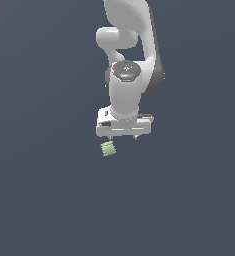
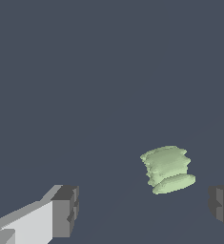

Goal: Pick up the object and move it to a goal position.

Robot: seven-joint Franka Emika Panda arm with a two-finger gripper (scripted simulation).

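The object is a small pale-green block with bumpy edges, lying on the dark floor. In the exterior view it sits just below the white gripper, toward that view's left of the gripper's middle. In the wrist view the block lies between the two dark fingertips, closer to the one at the picture's edge, and touches neither. The jaws stand wide apart and hold nothing. The gripper is above the block, and the fingertips barely show under the hand in the exterior view.
The white arm comes down from the top of the exterior view. The plain dark grey floor fills everything else in both views.
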